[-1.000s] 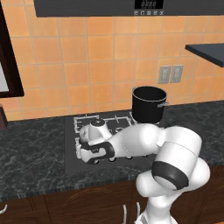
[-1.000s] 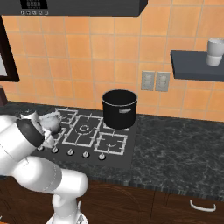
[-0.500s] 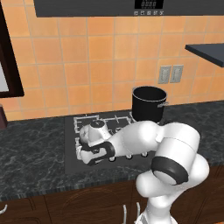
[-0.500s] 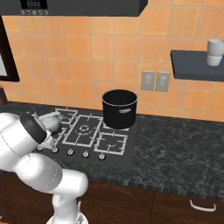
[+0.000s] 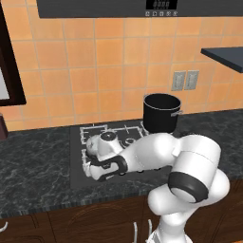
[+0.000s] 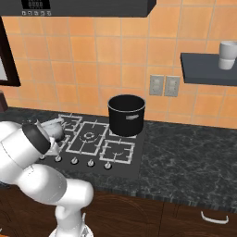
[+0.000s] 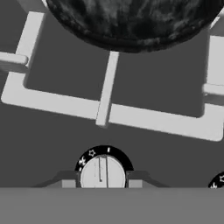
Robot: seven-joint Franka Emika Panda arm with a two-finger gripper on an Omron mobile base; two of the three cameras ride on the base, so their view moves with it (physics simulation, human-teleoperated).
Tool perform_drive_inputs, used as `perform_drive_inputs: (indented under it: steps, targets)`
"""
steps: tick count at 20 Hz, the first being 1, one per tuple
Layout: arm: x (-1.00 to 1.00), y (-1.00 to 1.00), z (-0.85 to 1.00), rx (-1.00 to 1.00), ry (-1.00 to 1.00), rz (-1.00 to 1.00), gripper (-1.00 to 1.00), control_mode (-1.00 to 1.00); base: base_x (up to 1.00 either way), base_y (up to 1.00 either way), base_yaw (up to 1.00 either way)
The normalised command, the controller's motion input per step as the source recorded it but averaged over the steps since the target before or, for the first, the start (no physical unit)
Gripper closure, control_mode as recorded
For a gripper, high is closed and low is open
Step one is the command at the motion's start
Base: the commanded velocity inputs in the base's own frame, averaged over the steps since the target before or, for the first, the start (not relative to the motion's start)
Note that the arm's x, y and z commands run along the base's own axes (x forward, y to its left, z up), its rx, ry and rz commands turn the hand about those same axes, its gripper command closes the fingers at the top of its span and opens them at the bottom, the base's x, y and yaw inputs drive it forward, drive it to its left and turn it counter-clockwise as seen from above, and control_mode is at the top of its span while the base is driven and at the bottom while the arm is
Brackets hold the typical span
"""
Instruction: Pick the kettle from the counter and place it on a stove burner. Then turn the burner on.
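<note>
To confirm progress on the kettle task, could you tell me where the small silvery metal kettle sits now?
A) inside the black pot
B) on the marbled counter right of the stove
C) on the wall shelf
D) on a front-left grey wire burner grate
D: the small silvery metal kettle rests on the front-left grey wire burner grate of the black cooktop, left of the tall black pot.

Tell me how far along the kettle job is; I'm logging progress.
Done: the kettle sits on a stove burner at the cooktop's left side, off the counter. In hand: the gripper has its fingers on either side of a white knob just below that burner; whether they grip it yet I can't tell. Left: turning the knob to switch the burner on.
</note>
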Motion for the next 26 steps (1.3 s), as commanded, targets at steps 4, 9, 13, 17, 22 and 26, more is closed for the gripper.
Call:
perform_drive_inputs:
  steps: [4, 9, 13, 17, 22, 26]
  targets:
    - [-0.29, 0.00, 0.00, -0.12, -0.06, 0.53, 1.00, -1.00, 0.00, 0.00, 0.00]
    - [-0.33, 0.00, 0.00, -0.14, -0.08, 0.55, 1.00, -1.00, 0.00, 0.00, 0.00]
    - [-0.31, 0.00, 0.00, -0.14, -0.09, 0.55, 1.00, -1.00, 0.00, 0.00, 0.00]
    - [-0.35, 0.00, 0.00, -0.13, -0.11, 0.57, 1.00, -1.00, 0.00, 0.00, 0.00]
    - [-0.34, 0.00, 0.00, -0.11, -0.13, 0.57, 1.00, -1.00, 0.00, 0.00, 0.00]
    - [-0.22, 0.00, 0.00, -0.06, -0.14, 0.56, 1.00, -1.00, 0.00, 0.00, 0.00]
